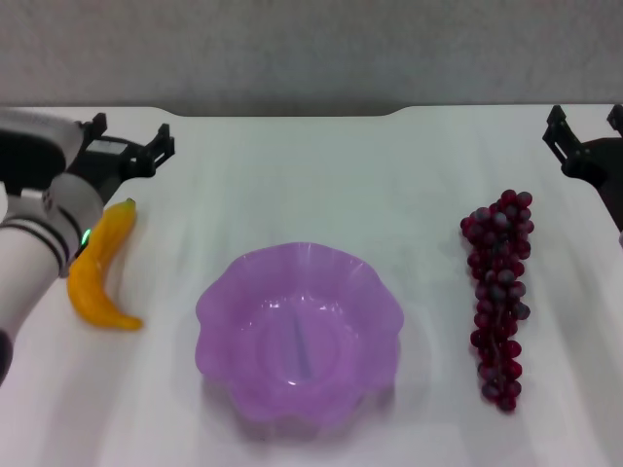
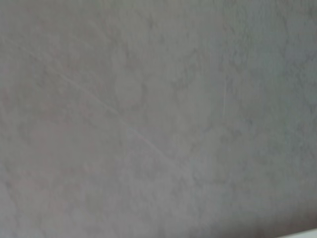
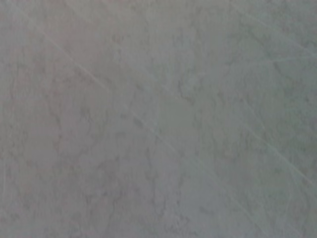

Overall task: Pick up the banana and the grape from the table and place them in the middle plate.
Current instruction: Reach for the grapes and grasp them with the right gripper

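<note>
Left gripper [image 1: 129, 146] at the far-left of the desk [image 1: 292, 175], fingers spread, holding nothing, just beyond the banana [image 1: 100, 268]. Banana lies flat, left of the middle plate [image 1: 299, 331], which holds no fruit. The grape [image 1: 499, 297] lies lengthwise right of the plate. Right gripper [image 1: 587, 131] at the far-right edge, apparently spread, empty. Judgement: bring the left gripper back over the banana's mid-length, straddle across its curve, descend squarely before closing.
</note>
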You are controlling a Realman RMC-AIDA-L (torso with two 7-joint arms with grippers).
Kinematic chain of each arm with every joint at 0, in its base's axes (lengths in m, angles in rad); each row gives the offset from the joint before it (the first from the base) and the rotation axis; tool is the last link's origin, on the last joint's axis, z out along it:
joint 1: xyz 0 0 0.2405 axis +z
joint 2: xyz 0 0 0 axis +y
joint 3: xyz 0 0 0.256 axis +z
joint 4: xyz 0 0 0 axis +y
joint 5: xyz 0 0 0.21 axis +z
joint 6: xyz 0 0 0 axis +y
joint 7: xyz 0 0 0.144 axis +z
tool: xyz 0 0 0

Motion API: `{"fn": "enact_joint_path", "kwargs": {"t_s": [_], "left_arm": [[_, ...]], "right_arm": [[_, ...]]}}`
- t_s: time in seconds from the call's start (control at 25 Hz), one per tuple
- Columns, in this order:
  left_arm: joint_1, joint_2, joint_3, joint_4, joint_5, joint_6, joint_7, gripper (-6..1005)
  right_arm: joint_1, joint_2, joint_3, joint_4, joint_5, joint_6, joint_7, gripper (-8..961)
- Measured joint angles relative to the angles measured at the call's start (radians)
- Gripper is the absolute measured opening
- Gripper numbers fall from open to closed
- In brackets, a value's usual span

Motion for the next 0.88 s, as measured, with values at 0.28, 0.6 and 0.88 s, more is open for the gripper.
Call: {"fn": "enact_joint_path", "kwargs": {"t_s": [0.28, 0.6, 0.88], "left_arm": [[0.008, 0.003, -0.086, 0.12, 0.022, -0.179, 0.036, 891], [0.021, 0.0, -0.076, 0.1, 0.023, -0.129, 0.049, 892], [0.047, 0.0, -0.074, 0.095, 0.023, -0.125, 0.05, 892]], "right_arm": [[0.0, 0.0, 0.0, -0.001, 0.0, 0.001, -0.001, 816], [0.009, -0.002, 0.003, -0.024, 0.009, 0.098, 0.003, 815], [0.027, -0.007, 0.062, -0.144, 0.01, 0.4, -0.004, 815]]}}
